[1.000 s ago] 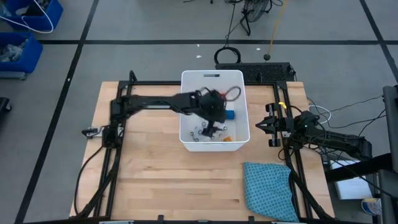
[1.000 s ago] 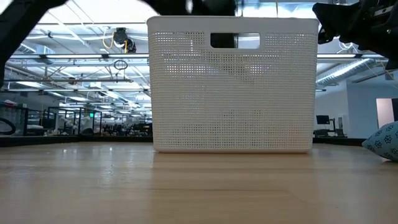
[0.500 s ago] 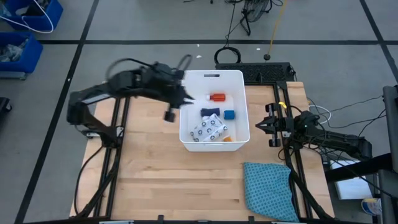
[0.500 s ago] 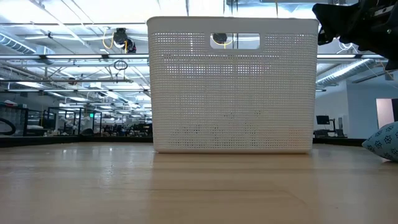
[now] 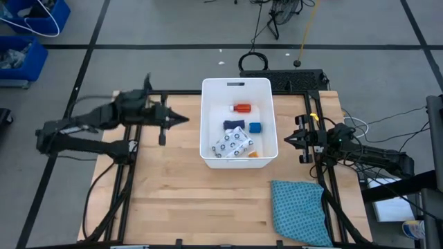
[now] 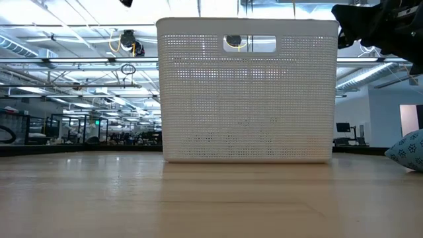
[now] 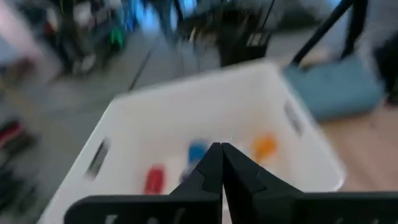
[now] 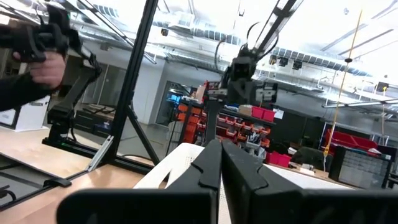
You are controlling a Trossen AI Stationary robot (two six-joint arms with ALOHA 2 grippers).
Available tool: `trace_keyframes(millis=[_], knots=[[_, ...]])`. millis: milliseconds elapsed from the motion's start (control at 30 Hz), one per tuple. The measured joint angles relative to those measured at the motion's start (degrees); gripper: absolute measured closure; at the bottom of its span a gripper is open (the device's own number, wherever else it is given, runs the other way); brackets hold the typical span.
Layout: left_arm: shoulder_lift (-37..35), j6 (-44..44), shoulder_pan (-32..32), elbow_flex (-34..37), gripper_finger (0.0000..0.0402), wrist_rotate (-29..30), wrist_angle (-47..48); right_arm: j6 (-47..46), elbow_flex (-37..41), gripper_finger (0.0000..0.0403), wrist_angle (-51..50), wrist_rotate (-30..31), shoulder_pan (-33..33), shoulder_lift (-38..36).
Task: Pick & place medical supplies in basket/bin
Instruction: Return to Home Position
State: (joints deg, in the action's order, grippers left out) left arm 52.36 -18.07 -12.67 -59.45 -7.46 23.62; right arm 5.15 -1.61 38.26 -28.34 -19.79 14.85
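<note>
Dark jointed arms (image 5: 104, 119), black tapered fingers (image 7: 208, 177)

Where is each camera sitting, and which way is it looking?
High view: overhead, looking down on table, white tub, both arms.
Low view: tabletop height, facing the tub's wall; right arm's edge shows.
Left wrist view: past the shut left gripper into the tub.
Right wrist view: past the shut right gripper toward the room.
High and left wrist views share the blue cube.
</note>
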Motion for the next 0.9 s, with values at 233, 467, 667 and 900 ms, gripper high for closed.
trace_keyframes(millis=[233,467,667,900], knots=[[-14.18,3.7,-1.94,22.0,0.04,-3.76,-21.67,-0.83,0.0,0.0399,-0.83,0.28,0.0,0.0],[-26.87,7.61,-3.48,32.95,0.0401,-4.59,-24.13,-2.78,-0.02,0.0399,-0.79,2.81,-0.02,0.0],[-39.22,10.33,-1.89,39.16,0.0401,-4.77,-24.3,-6.31,-0.67,0.0402,-0.5,1.11,-0.04,-0.02],[-43.46,13.31,-1.44,48.35,0.0401,-6.4,-28.39,-8.61,-1.75,0.0402,-5.71,1.11,-0.02,0.0]])
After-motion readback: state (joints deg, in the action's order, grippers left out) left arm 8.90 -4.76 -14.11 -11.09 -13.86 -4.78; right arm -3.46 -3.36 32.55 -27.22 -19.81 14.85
